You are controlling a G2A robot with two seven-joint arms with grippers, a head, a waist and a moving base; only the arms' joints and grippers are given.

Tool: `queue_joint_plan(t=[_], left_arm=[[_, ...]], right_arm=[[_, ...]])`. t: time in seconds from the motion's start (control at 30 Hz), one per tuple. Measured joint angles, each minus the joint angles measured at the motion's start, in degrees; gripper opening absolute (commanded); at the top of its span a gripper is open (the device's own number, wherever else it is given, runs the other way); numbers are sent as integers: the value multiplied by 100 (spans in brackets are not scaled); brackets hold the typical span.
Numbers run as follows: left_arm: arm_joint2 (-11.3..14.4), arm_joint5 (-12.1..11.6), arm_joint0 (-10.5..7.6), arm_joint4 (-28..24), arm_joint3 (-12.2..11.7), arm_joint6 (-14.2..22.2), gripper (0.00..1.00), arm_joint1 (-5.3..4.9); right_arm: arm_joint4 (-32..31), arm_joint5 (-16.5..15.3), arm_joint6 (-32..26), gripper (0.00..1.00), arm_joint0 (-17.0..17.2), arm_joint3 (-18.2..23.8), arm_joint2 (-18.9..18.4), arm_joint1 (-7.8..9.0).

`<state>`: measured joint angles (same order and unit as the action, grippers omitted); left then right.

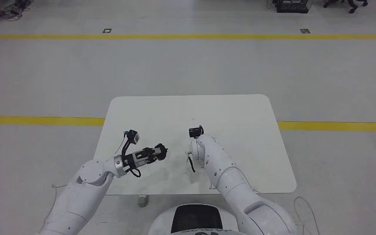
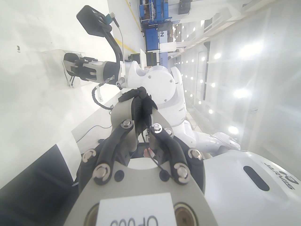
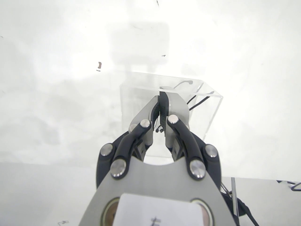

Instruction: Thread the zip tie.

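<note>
We saw the left gripper [image 2: 141, 101] pressed shut, seemingly pinching a black zip tie [image 2: 162, 169] whose tail ran back toward its wrist. The right gripper [image 3: 163, 97], also closed, stood tip-down inside the clear box [image 3: 211, 121] beside loose ties [image 3: 196, 102], well apart from the left.

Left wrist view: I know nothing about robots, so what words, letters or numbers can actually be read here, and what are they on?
"N": a single capital letter on a sign in the hall behind the table.
White label on the base of the left gripper: its print is upside down and cut by the picture's edge, so it cannot be read whole.
</note>
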<state>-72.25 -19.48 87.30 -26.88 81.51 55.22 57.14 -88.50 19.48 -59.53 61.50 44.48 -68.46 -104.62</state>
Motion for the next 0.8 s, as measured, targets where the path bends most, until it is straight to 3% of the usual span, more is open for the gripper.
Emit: queue_joint_plan(t=[0.07,0.17,0.8], left_arm=[[0,0,0,0,0,0,0,0],[0,0,0,0,0,0,0,0],[0,0,0,0,0,0,0,0]], right_arm=[[-37,0,-9,12,19,33,-14,-8],[-108,0,-34,17,37,62,-28,-17],[-145,0,-145,16,-115,-192,59,-21]])
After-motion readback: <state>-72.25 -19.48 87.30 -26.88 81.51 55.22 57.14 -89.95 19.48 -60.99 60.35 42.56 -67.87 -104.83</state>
